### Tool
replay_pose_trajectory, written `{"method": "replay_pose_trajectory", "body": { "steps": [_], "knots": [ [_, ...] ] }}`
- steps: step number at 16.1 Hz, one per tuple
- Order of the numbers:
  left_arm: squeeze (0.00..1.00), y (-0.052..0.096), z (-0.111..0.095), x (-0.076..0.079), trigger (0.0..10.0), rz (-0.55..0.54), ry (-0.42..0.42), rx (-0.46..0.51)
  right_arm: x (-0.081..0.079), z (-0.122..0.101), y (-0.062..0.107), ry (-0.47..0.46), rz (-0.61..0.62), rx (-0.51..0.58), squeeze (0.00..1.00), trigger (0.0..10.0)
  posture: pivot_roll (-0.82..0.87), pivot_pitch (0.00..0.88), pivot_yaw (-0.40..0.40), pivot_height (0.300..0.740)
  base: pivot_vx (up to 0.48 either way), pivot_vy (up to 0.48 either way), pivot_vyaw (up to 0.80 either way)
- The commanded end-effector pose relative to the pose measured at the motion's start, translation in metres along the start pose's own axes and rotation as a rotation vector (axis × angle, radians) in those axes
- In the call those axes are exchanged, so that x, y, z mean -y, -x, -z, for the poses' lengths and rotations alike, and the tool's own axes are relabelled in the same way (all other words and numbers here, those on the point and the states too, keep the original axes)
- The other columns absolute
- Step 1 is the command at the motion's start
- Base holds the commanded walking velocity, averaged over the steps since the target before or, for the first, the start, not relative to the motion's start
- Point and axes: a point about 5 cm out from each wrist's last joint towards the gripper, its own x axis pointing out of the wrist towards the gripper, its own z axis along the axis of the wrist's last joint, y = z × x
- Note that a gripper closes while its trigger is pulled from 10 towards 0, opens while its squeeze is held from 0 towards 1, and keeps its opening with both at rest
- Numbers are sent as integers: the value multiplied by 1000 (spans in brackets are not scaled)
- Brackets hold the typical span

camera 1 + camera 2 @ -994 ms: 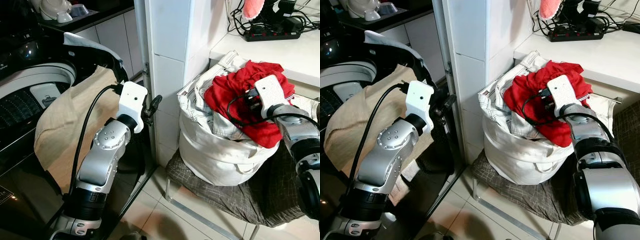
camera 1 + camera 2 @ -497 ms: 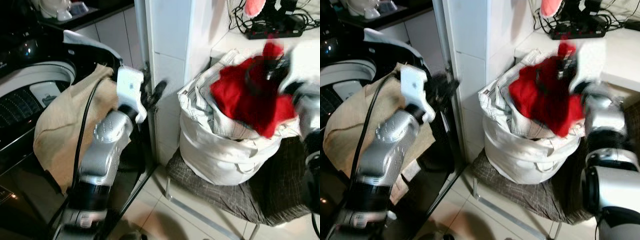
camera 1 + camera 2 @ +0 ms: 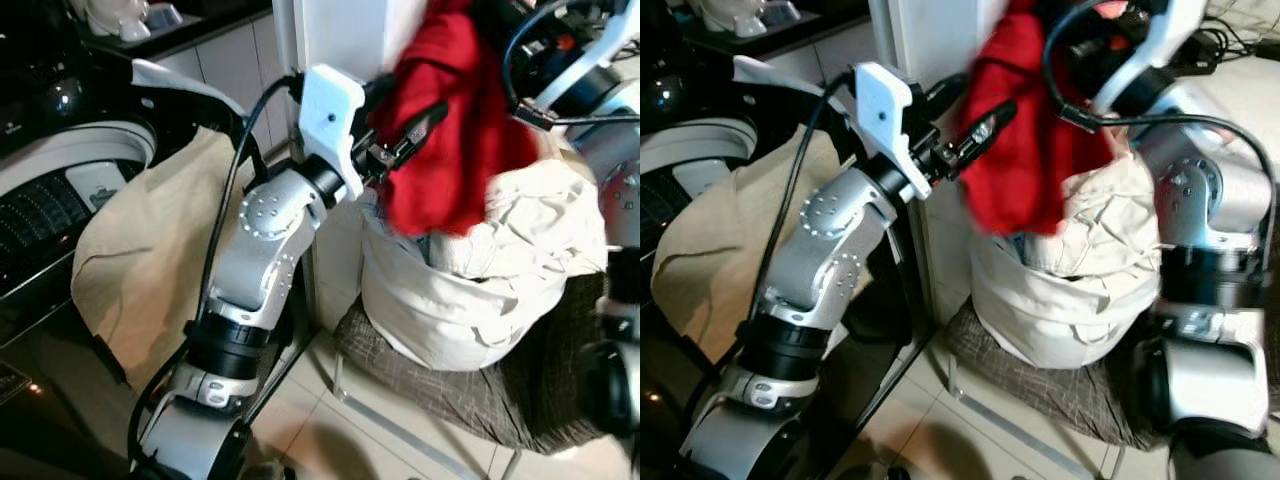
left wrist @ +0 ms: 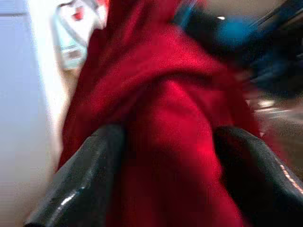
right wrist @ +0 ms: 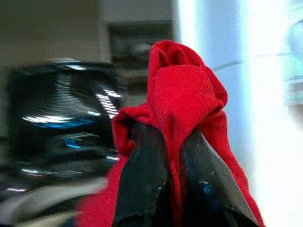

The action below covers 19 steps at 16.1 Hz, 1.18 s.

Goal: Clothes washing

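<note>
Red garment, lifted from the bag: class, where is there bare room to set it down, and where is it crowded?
Bare tiled floor lies between the washer front and the stool. Crowded: the white laundry bag is heaped full, the beige cloth drapes the washer rim, and the left hand spreads around the red garment held by the right hand.

Red garment (image 3: 445, 110) up in the air, hanging in long crumpled folds above the white laundry bag (image 3: 470, 290), top bunched into a pinched peak. Bag itself slumped and wrinkled, mouth open, sitting on a grey checked cloth (image 3: 440, 385). Beige cloth (image 3: 150, 270) draped over the front rim of the washing machine (image 3: 60, 190), spilling down its side.
</note>
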Motion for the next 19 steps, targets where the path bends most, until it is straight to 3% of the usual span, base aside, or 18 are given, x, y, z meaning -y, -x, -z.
{"method": "replay_pose_trajectory", "body": {
  "steps": [1,4,5,7,8,9,11,14,19],
  "knots": [
    [1000,-3,-4,-6,10000,-48,-50,7,-11,-10,-1,-35,-56,39,0,0,-122,0,88,740,0,0,0],
    [1000,-1,-4,-29,10000,-183,-219,-18,-26,-11,7,-127,-108,34,0,0,-117,0,84,740,0,0,0],
    [1000,1,-4,-37,10000,-239,-246,-35,-31,-10,10,-151,-131,26,0,0,-116,0,84,740,0,0,0],
    [1000,1,-2,-37,10000,-231,-213,-24,-40,-7,14,-183,-151,11,0,0,-116,0,87,740,0,0,0],
    [929,1,-1,-34,0,-213,-167,-10,-41,-6,15,-187,-150,8,0,0,-117,0,89,740,0,0,0],
    [0,1,1,-30,0,-192,-109,0,-42,-6,16,-195,-146,3,0,0,-117,0,90,740,0,0,0],
    [0,-1,-1,-21,0,-142,-19,49,-43,-6,18,-203,-131,-5,0,0,-119,0,94,740,0,0,0],
    [0,-2,-2,-14,0,-83,-16,66,-42,-7,19,-202,-109,-8,0,0,-116,0,93,740,0,0,0],
    [0,0,-3,-16,0,-80,-13,76,-42,-5,20,-207,-88,-17,0,0,-112,0,92,740,0,0,0]
  ]
}}
